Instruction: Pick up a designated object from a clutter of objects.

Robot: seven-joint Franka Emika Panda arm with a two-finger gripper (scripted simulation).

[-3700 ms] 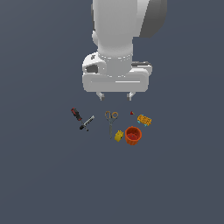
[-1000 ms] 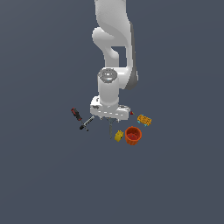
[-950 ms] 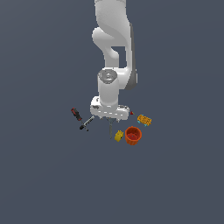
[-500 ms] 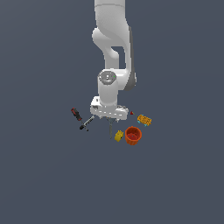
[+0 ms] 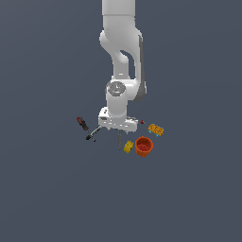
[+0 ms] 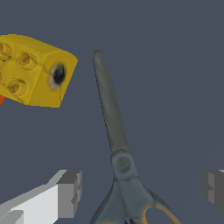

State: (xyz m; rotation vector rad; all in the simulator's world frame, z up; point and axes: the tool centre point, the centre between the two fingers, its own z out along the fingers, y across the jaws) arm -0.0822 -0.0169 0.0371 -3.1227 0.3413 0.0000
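My jaws are spread wide, one grey pad on each side of the small scissors with long thin grey blades and tan-orange ring handles (image 6: pixel 119 162), neither pad touching them. The scissors lie flat on the dark grey table (image 5: pixel 56 189), blades closed. I see a yellow studded block (image 6: pixel 33 70) just beside the blade tip, apart from it.
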